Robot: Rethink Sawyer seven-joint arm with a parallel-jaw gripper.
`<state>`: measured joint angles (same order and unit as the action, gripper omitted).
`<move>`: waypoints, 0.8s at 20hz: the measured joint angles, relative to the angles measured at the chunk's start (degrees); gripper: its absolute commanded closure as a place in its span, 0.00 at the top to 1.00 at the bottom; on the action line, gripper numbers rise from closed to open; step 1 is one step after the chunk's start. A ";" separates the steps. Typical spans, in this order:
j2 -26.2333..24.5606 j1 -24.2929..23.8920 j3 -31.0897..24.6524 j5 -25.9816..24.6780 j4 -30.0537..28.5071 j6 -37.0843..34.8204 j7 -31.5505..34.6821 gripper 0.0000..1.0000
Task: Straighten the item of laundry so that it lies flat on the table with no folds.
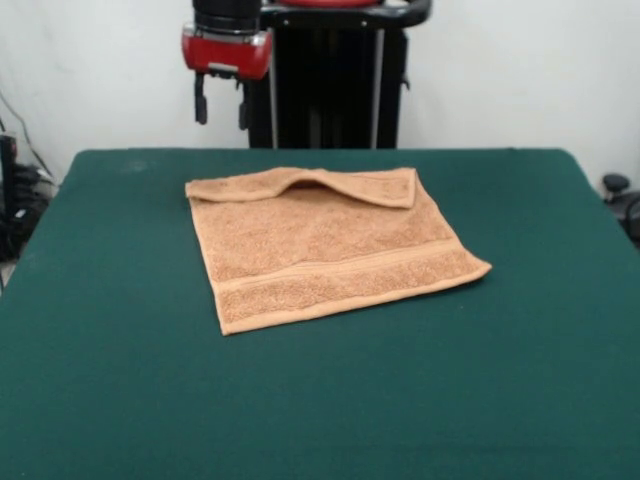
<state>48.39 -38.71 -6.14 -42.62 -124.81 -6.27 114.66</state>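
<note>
The item of laundry (325, 245), an orange-tan terry towel, lies near the middle of the table (110, 380). Its far edge is folded over toward the front, forming a raised flap (340, 185) that runs across the back. A woven band stripe runs along the near edge. My gripper (222, 105) hangs high above the table's far edge, behind and to the left of the towel, apart from it. Its two dark fingers (201, 100) stand apart with nothing between them.
The dark green table spreads wide on all sides of the towel. Cables and dark gear (15, 200) sit off the left edge, and a black object (620, 195) off the right edge.
</note>
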 measured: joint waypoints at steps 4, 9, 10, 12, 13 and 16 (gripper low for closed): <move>0.29 0.57 -0.74 1.03 0.00 -0.77 0.00 1.00; 0.29 2.64 -0.78 2.69 0.02 -0.80 0.00 1.00; 0.29 2.90 -0.79 2.77 0.02 -0.81 0.00 1.00; 0.17 5.09 -0.78 3.63 0.07 -0.80 0.00 1.00; 0.12 5.42 -0.78 3.73 0.09 -0.81 0.00 1.00; -0.65 8.01 -0.75 4.69 0.34 -0.80 0.00 1.00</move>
<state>47.74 -30.70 -6.89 -37.93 -124.47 -7.07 114.66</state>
